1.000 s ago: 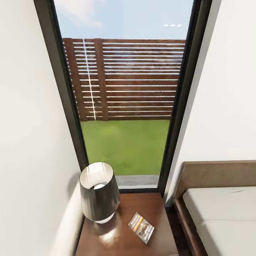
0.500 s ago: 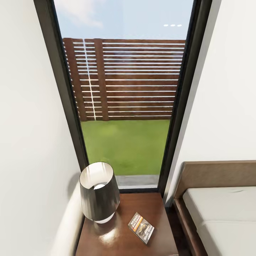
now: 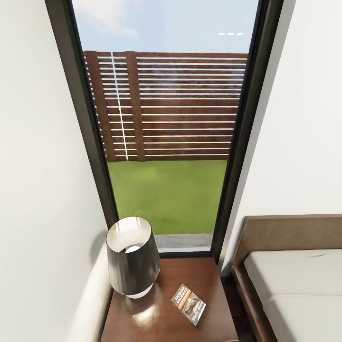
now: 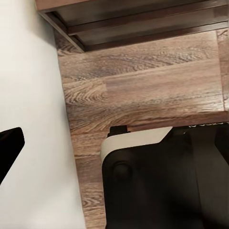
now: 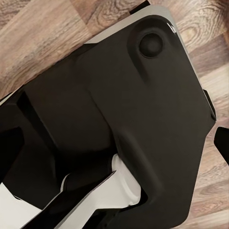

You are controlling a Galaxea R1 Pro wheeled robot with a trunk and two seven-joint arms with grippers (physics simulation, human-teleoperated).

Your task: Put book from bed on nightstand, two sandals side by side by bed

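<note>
Nothing has moved since the earlier frames. Book [image 3: 188, 304]: flat on nightstand [image 3: 142, 323], right of lamp [image 3: 132, 256], left of bed [image 3: 285, 285]. Claws: state cannot be told. Next step, judged: turn carefully to seek sandals.

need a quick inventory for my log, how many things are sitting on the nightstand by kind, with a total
lamp: 1
book: 1
total on the nightstand: 2
</note>
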